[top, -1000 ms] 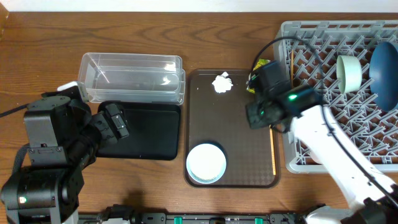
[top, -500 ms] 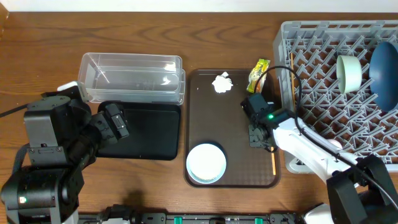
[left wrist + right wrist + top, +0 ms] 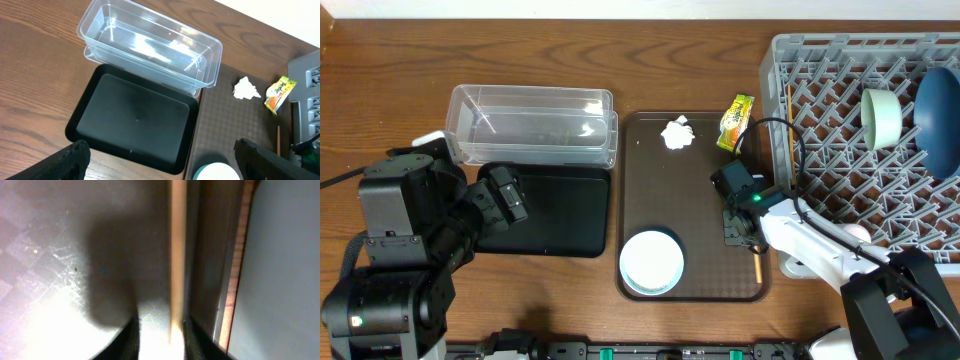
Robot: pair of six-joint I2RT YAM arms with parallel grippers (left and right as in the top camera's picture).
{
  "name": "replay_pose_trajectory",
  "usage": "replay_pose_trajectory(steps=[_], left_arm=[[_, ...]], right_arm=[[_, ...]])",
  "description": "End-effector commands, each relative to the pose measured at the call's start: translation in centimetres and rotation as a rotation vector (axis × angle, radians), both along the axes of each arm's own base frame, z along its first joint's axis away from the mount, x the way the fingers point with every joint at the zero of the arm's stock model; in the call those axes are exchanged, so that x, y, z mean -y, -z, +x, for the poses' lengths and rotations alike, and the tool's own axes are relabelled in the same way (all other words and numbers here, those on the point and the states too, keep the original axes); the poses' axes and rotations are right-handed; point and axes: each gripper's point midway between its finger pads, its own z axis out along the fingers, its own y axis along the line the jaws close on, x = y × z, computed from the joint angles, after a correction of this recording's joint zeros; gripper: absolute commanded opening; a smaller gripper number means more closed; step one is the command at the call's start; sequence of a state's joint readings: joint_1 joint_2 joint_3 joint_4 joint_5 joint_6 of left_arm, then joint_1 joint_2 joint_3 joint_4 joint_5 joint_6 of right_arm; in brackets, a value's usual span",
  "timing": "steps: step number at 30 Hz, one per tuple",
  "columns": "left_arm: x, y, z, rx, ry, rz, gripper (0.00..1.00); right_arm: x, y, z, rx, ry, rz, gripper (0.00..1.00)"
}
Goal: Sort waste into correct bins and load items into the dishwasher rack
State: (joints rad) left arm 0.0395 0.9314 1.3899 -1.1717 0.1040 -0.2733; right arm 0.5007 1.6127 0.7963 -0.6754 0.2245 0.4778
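Left gripper (image 3: 501,203): at the near left, over the left edge of the shallow black rectangular tray (image 3: 560,212). Its jaws are spread wide and hold nothing. Judged idle, kept clear of the working area.

Clear plastic rectangular tub (image 3: 532,125): directly beyond the black tray, at its far edge.

Brown serving tray (image 3: 695,190), centre: carries a crumpled white tissue (image 3: 676,133) at its far end and a white bowl (image 3: 651,262) at its near end, neither yet sorted.

Yellow-green snack wrapper (image 3: 735,109): at the serving tray's far right corner, beside the rack.

Thin wooden chopstick (image 3: 176,255): lies along the serving tray's right rim.

Right gripper (image 3: 738,222): low over the chopstick, jaws narrow and set either side of it, not visibly closed. Judged the approach to a pinch; the straddle suits a stick lying tight against the rim.

Grey plastic lattice dishwasher rack (image 3: 820,130), far right: holds a pale-green bowl (image 3: 880,115) and a dark-blue dish (image 3: 940,110), both stood on edge among the pegs.
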Motion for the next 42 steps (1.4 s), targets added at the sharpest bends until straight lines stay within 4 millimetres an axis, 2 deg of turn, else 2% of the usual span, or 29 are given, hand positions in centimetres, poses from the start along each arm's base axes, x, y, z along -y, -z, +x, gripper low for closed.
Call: replay_pose_trajectory(steps=[1, 4, 8, 10, 14, 18, 21, 23, 26, 28, 32, 34, 35, 36, 37, 38, 42], left_arm=[[-0.3, -0.3, -0.1, 0.007, -0.013, 0.008, 0.94], [-0.3, -0.3, -0.1, 0.007, -0.013, 0.008, 0.94], [-0.3, -0.3, -0.1, 0.007, -0.013, 0.008, 0.94], [-0.3, -0.3, -0.1, 0.007, -0.013, 0.008, 0.94], [-0.3, -0.3, -0.1, 0.007, -0.013, 0.008, 0.95], [-0.3, -0.3, -0.1, 0.007, -0.013, 0.008, 0.94], [-0.3, -0.3, -0.1, 0.007, -0.013, 0.008, 0.94], [-0.3, -0.3, -0.1, 0.007, -0.013, 0.008, 0.94], [-0.3, -0.3, -0.1, 0.007, -0.013, 0.008, 0.94], [-0.3, -0.3, -0.1, 0.007, -0.013, 0.008, 0.94], [-0.3, -0.3, -0.1, 0.007, -0.013, 0.008, 0.94], [-0.3, -0.3, -0.1, 0.007, -0.013, 0.008, 0.94], [-0.3, -0.3, -0.1, 0.007, -0.013, 0.008, 0.95], [-0.3, -0.3, -0.1, 0.007, -0.013, 0.008, 0.94], [-0.3, -0.3, -0.1, 0.007, -0.013, 0.008, 0.94], [-0.3, -0.3, -0.1, 0.007, -0.013, 0.008, 0.94], [-0.3, -0.3, -0.1, 0.007, -0.013, 0.008, 0.94]], right_arm=[[0.1, 1.3, -1.6, -0.057, 0.021, 0.029, 0.12], [-0.9, 1.4, -1.7, -0.073, 0.007, 0.086, 0.01], [-2.1, -0.1, -0.3, -0.041, -0.013, 0.126, 0.01], [-2.9, -2.3, 1.2, 0.005, -0.053, 0.145, 0.01], [-3.7, -8.7, 5.3, 0.159, -0.131, 0.18, 0.01], [-1.4, -15.5, 10.2, 0.355, -0.135, 0.172, 0.01], [1.6, -18.6, 13.2, 0.459, -0.084, 0.177, 0.01], [3.8, -19.8, 14.7, 0.512, -0.04, 0.201, 0.01], [6.6, -19.5, 16.0, 0.526, 0.015, 0.244, 0.01], [8.3, -17.9, 16.3, 0.487, 0.04, 0.246, 0.01], [8.6, -13.3, 16.3, 0.351, -0.034, 0.216, 0.01], [8.4, -11.5, 16.5, 0.31, -0.039, 0.215, 0.01], [8.1, -11.2, 16.6, 0.304, -0.043, 0.224, 0.02], [7.8, -10.9, 16.7, 0.3, -0.05, 0.236, 0.12], [7.4, -11.0, 16.7, 0.301, -0.059, 0.244, 0.31], [7.0, -11.2, 16.7, 0.306, -0.066, 0.249, 0.4], [4.1, -13.2, 16.5, 0.345, -0.122, 0.297, 0.51]])
